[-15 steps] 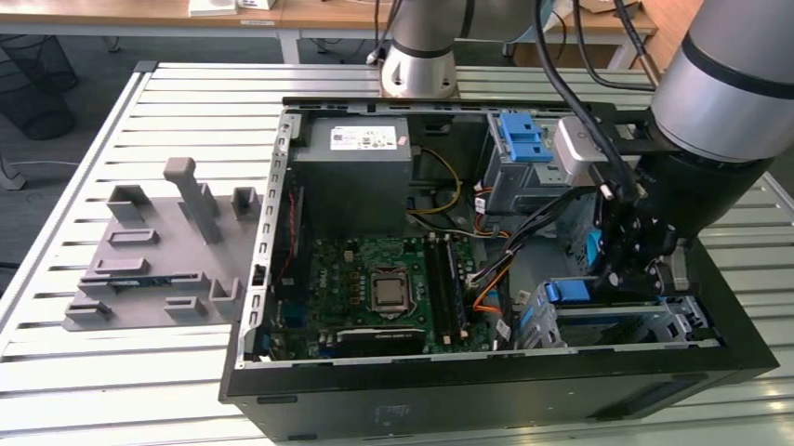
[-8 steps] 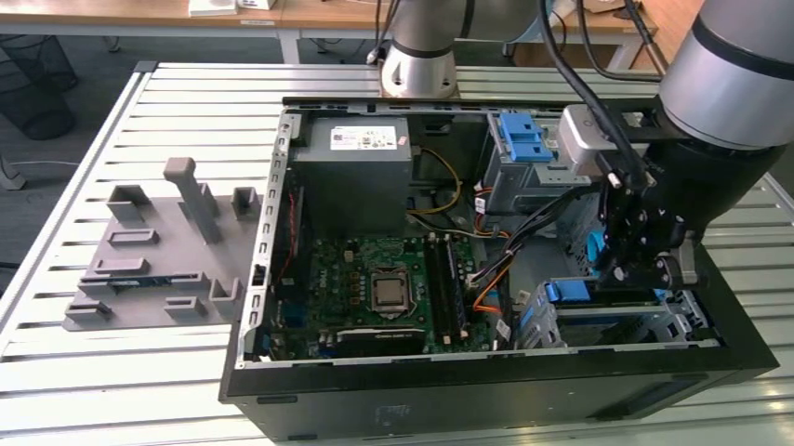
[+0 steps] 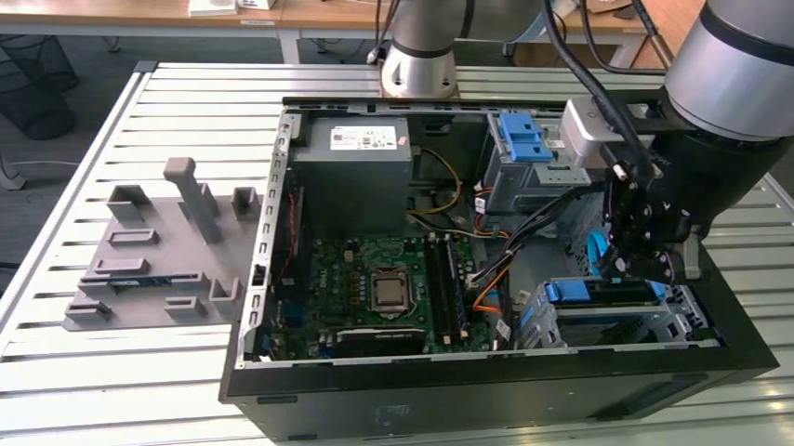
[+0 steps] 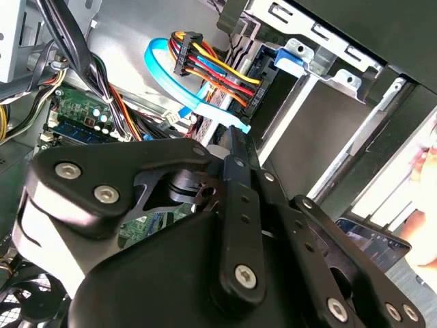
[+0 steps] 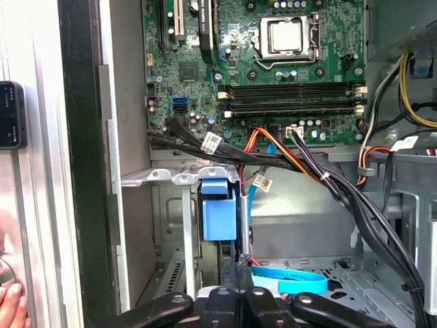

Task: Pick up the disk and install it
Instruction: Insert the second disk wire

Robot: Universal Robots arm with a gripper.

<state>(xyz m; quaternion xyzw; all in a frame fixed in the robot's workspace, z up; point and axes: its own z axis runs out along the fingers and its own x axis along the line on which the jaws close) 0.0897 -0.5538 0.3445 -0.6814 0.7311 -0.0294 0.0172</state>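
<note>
The disk (image 3: 583,292) sits in the drive cage at the near right corner of the open computer case (image 3: 496,400) in the exterior view, with its blue carrier frame showing. That blue carrier end (image 5: 218,208) also appears in the first wrist view, under a silver bracket. My gripper (image 3: 645,268) hangs just above the cage. Its thin fingers meet at the tips in both wrist views (image 5: 240,270) (image 4: 232,135). They look shut, with nothing visible between them. The tips are close beside the blue carrier and a light blue flat cable (image 5: 293,279).
Cable bundles (image 5: 300,164) cross the case by the cage. A grey power supply (image 3: 353,153), the motherboard (image 3: 385,279) and a blue latch (image 3: 522,139) fill the rest. A grey fixture (image 3: 155,251) stands on the slatted table at the exterior view's left. A person's hand (image 5: 10,304) is outside the case wall.
</note>
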